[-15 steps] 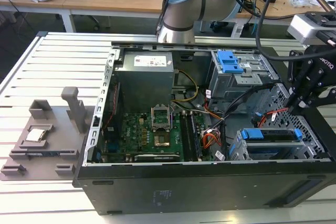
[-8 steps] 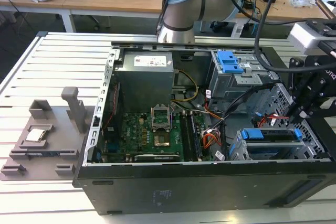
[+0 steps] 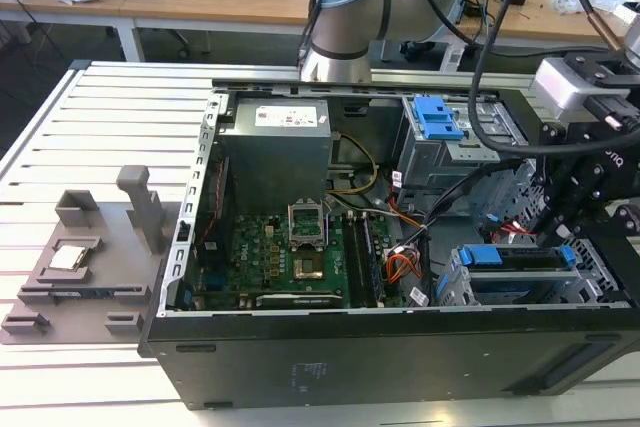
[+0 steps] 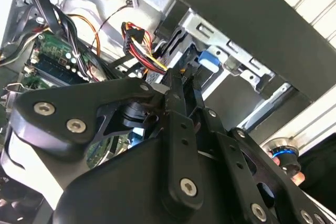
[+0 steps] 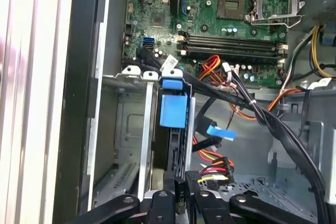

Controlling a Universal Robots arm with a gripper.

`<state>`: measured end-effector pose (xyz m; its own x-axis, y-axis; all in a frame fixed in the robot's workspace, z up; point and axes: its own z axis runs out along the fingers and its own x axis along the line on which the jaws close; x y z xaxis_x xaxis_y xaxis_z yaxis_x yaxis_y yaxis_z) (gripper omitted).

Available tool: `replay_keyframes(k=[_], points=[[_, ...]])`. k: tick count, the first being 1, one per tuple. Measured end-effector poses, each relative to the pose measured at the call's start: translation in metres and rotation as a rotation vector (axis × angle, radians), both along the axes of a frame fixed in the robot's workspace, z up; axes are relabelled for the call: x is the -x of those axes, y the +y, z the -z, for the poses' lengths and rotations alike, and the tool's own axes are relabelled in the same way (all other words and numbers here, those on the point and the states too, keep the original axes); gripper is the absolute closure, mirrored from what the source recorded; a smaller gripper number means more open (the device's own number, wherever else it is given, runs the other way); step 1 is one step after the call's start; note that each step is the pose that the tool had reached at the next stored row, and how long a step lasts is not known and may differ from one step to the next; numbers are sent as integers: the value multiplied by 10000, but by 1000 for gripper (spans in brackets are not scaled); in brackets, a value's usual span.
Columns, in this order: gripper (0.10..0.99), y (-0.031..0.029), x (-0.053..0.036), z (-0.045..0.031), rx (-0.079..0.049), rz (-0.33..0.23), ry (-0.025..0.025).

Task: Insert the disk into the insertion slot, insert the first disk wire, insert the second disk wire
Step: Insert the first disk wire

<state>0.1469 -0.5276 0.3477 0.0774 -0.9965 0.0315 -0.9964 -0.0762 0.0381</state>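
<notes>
**Disk on edge in its cage, claw clamped on a wire's plug**

In the exterior view, an open black computer case (image 3: 400, 367) lies on a slatted table (image 3: 100, 117). A green motherboard (image 3: 290, 257) shows in its middle. The gripper (image 3: 560, 235) reaches down into the case at the exterior view's right. Just below it, the disk (image 3: 520, 285) stands on edge inside the insertion slot (image 3: 452, 292), its blue carrier along the top. Further back stands a taller metal bay carrying a blue clip (image 3: 437, 119). A grey fixture (image 3: 80, 267) rests on the table, right beside the case at the exterior view's left.

In the second wrist view, the gripper (image 4: 178, 83) has its two black fingers (image 4: 181, 129) drawn close together, tips closed on a wire's plug beside the disk. The blue carrier shows just beyond them, framed by the grey sheet metal of the slot (image 4: 226, 43). A bundle of red, yellow and black wires (image 4: 143, 51) runs to the fingertips, which hold its end.

In the first wrist view, the disk (image 5: 173, 111) sits between the walls of the insertion slot (image 5: 134, 124). The gripper (image 5: 182, 200) is closed on a wire's plug beside it. The wire bundle's other plug (image 5: 210, 172) lies just beside the fingers, not held. A blue connector (image 5: 220, 132) hangs loose nearby, and the motherboard lies beyond.
</notes>
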Motion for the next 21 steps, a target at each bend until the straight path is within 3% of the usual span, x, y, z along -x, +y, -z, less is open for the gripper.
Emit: replay_keyframes(k=[7, 21], points=[[886, -1, 11, 89, -8, 14, 1], [886, 24, 9, 108, -9, -18, 0]])
